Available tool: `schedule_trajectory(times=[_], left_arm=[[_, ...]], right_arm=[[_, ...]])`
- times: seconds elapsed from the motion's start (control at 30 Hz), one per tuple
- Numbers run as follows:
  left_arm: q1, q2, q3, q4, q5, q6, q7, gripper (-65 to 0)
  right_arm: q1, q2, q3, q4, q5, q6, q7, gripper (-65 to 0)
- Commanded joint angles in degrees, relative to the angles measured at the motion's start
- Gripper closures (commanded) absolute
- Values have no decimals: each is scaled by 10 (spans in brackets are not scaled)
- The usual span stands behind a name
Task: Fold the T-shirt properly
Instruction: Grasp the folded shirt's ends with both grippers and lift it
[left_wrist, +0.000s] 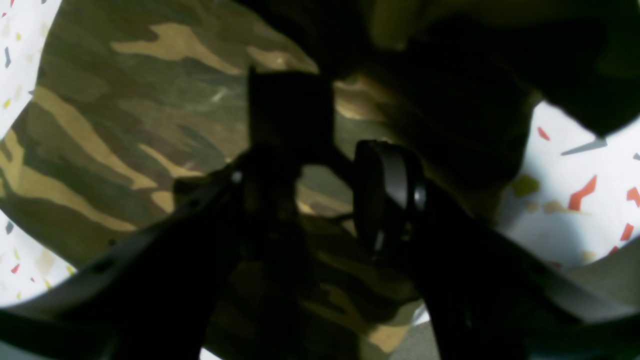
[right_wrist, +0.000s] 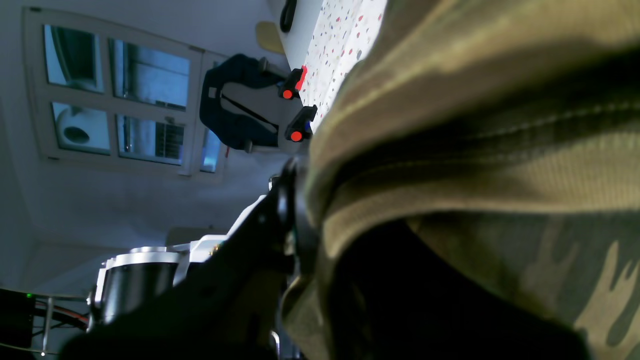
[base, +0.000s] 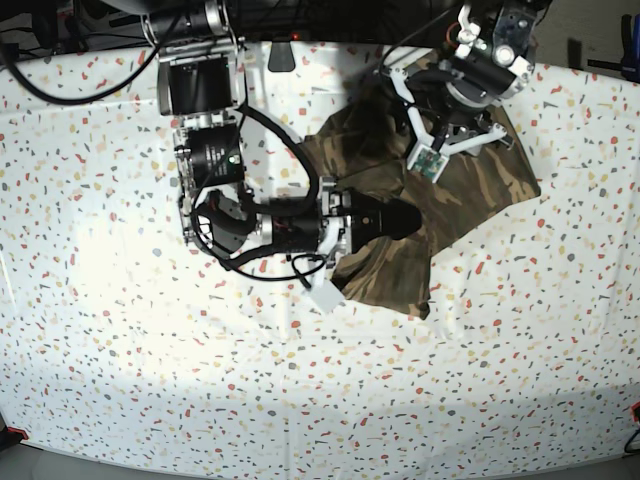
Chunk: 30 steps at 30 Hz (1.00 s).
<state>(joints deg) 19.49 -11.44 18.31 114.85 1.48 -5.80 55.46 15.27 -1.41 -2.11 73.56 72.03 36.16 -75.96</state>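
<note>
A: Base view, item one: T-shirt (base: 470, 205), camouflage cloth, lying bunched and half-doubled on the speckled worktop (base: 120, 380), toward its far right part. Not yet a neat fold.

B: Item two, right gripper (base: 405, 218)?

A: Its jaws are together, clamped on a thick seam of the T-shirt; your right wrist view is filled with ribbed hem pressed against the jaw.

B: Item three, left gripper (left_wrist: 320, 195)?

A: Its jaws stand apart over the cloth near the far edge, holding nothing that I can make out.

B: Risks on file?

A: If you pull the right arm across while the left pins nothing, the whole shirt is likely to drag instead of folding. The clamped bunch may hold several layers, so the crease could come out crooked. The two arms sit near each other over the cloth; a hasty sweep could knock them together.
</note>
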Motion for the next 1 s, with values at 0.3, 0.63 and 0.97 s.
schedule_trajectory(times=[0.3, 0.63, 0.97], left_arm=[[-1, -2, -1, 149, 120, 2, 72, -279], [26, -38, -2, 32, 135, 2, 31, -279], [-7, -27, -2, -76, 73, 2, -35, -238]], right_arm=[[28, -3, -2, 11, 11, -1, 5, 0], [31, -3, -2, 11, 12, -2, 5, 0], [40, 9, -1, 11, 12, -2, 5, 0]])
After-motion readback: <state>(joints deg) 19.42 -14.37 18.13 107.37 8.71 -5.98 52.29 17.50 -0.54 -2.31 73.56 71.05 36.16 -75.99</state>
